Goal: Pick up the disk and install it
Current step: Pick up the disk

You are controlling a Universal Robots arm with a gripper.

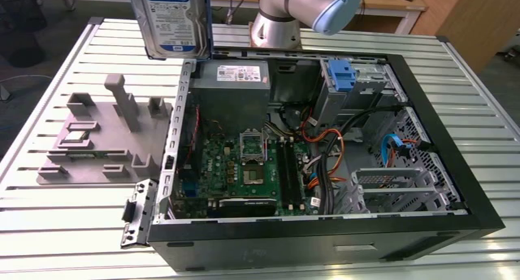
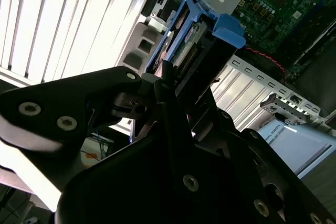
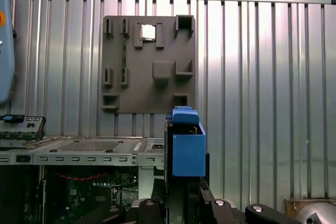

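**Disk held aloft near the case's rear corner**

We are looking at the disk (image 1: pixel 173 21) hanging upright in the air, its white label with the blue band facing the exterior camera and blue plastic rails framing its sides. It is hovering near the rear corner of the open computer case (image 1: pixel 325 234), on the exterior view's left, touching neither the case nor the bench (image 1: pixel 57 231).

In the second wrist view the end effector (image 2: pixel 181 85) is clamping the disk between its black fingers (image 2: pixel 170 114). The jaws are narrowed onto the drive's body, and the blue rail and its tab are projecting beyond the fingertips. In the first wrist view we are seeing the drive edge-on, its blue rail standing out from between the fingers.

Inside the case, the grey power supply (image 1: pixel 231 79) is lying in the rear corner nearest the disk, and the green motherboard (image 1: pixel 243 170) is spreading out in front of it. A narrow blue bracket (image 1: pixel 341 76) is standing upright toward the exterior view's right, and a perforated metal drive cage (image 1: pixel 390 185) is sitting nearer the case's front. Beside the case, on the exterior view's left, a grey slotted fixture tray (image 1: pixel 94 140) is resting on the slatted bench. The robot arm (image 1: pixel 305 9) is rising behind the case.
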